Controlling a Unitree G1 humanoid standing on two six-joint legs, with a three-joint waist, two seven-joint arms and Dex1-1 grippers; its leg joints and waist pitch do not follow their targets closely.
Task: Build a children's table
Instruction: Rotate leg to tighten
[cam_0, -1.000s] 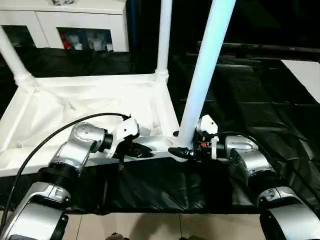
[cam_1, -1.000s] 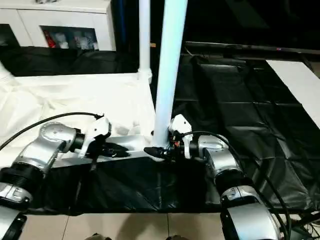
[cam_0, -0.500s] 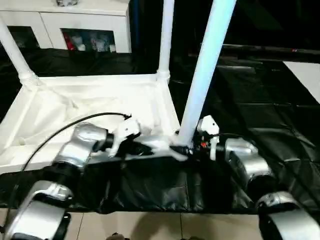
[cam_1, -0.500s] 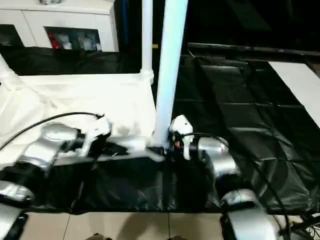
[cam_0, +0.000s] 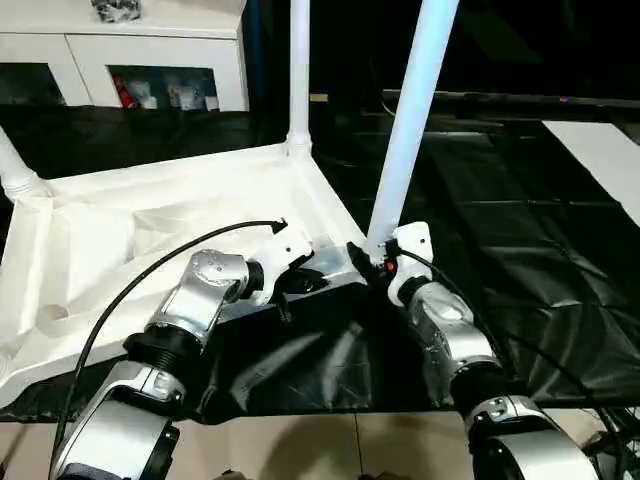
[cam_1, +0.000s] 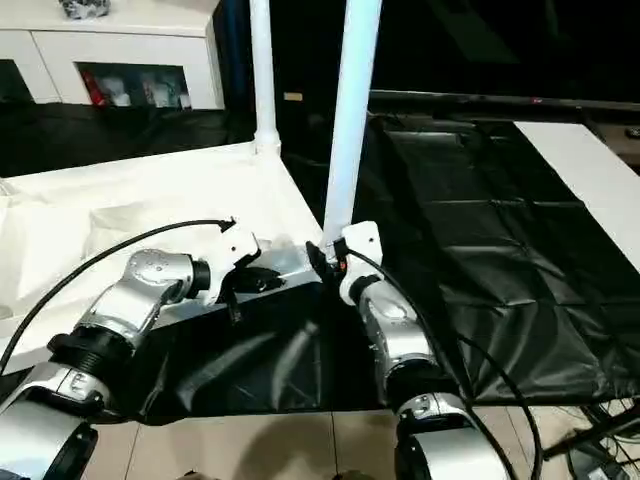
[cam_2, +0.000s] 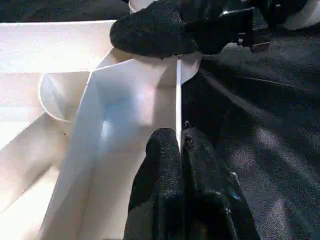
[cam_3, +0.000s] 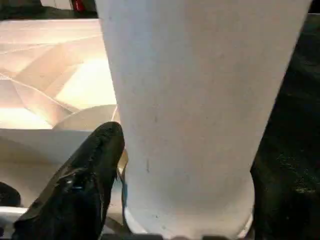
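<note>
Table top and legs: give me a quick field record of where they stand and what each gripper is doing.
table top: upside down on the black-covered work table, ribbed underside up
near-right leg: upright in the corner socket by the grippers
far-right leg: upright in its socket
far-left leg: in its socket, leaning outward
near-left socket: no leg in it
left gripper: shut on the top's thin near rim
right gripper: fingers either side of the near-right leg's base; grip unclear
</note>
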